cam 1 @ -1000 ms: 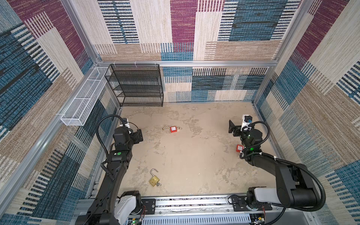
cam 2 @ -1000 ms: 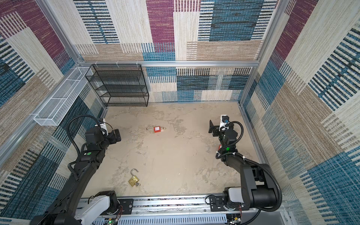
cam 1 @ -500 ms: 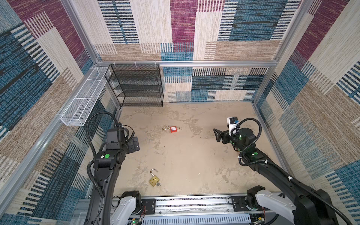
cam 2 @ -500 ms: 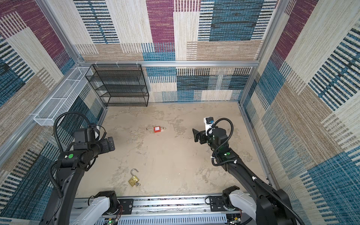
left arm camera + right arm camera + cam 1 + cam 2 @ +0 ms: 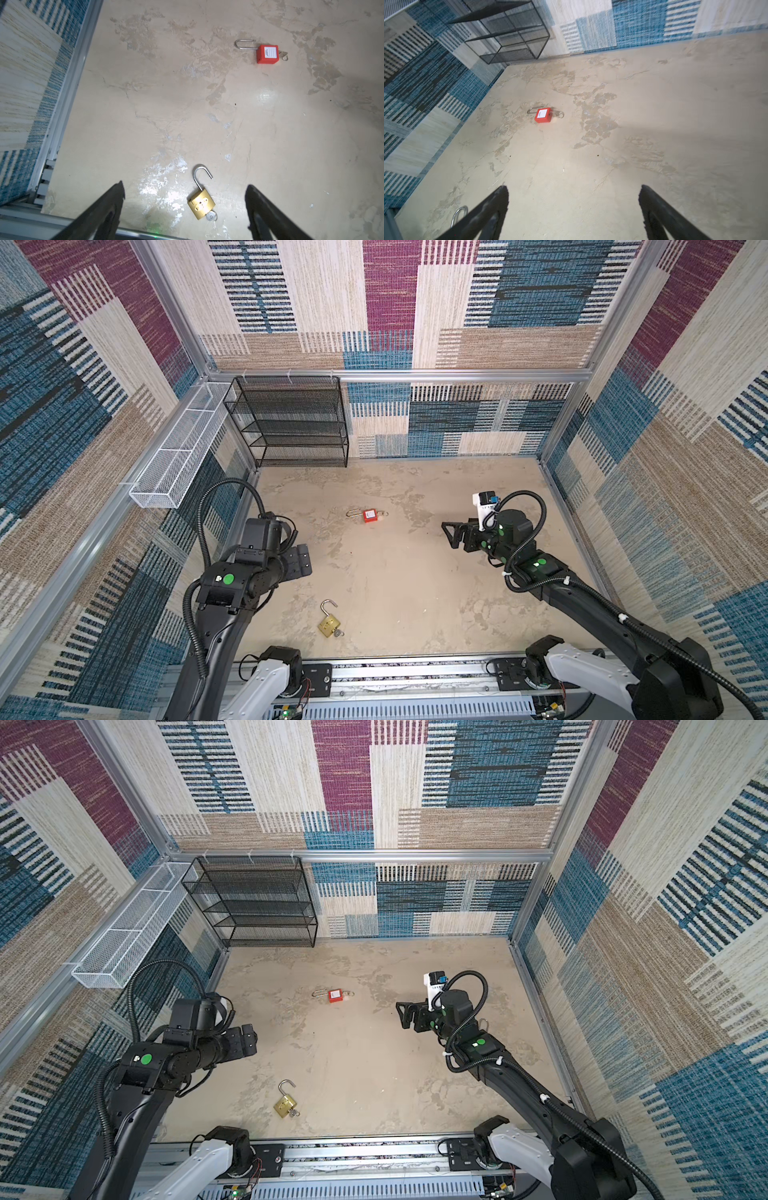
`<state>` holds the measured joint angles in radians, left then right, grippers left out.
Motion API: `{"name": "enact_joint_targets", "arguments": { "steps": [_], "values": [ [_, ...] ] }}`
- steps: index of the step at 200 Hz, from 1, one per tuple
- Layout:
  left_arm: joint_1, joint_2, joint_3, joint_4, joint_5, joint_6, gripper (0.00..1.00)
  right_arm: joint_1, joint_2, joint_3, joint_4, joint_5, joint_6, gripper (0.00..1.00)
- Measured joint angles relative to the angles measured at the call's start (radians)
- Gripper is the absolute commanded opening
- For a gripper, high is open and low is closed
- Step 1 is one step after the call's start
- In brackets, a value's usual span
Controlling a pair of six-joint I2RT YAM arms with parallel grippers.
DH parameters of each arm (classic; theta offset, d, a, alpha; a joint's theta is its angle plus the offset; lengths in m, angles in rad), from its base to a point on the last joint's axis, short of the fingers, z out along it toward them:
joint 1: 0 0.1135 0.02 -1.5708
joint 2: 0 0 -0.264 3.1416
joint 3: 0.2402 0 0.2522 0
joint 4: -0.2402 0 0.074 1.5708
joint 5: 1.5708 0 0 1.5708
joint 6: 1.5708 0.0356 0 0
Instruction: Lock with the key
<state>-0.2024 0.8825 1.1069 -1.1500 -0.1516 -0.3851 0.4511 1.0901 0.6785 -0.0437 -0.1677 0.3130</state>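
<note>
I am looking down through the left wrist camera at the brass padlock. It is lying flat on the bench, close to the front rail and on the left arm's side in both top views. My left fingers are standing wide apart and holding nothing. The left gripper is hanging above the lock and is not touching it. The right gripper is wide and empty too. It is facing the red padlock and is well apart from it.

I think I am lining up to grab the brass lock. To do it well, I am planning to come straight down and pinch the 2 narrow sides of the body. I am staying off the loose shackle and the key, so the other arm can reach them.

The lock's long line is running from the front rail toward the back wall. The shackle is pointing to the back wall, with its open tip swung toward the right arm's side. The key is sticking out toward the front rail.
</note>
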Motion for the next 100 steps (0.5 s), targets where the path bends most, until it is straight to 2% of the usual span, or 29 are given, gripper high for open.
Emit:
{"name": "enact_joint_targets", "arguments": {
  "steps": [54, 100],
  "values": [
    [-0.201, 0.131, -0.171, 0.005, -0.024, -0.245, 0.88, 0.014, 0.160, 0.049, 0.060, -0.111, -0.024, 0.99],
    [-0.294, 0.106, -0.355, 0.043, 0.036, -0.431, 0.81, 0.014, 0.252, 0.063, 0.109, -0.187, -0.050, 0.99]
  ]
}}
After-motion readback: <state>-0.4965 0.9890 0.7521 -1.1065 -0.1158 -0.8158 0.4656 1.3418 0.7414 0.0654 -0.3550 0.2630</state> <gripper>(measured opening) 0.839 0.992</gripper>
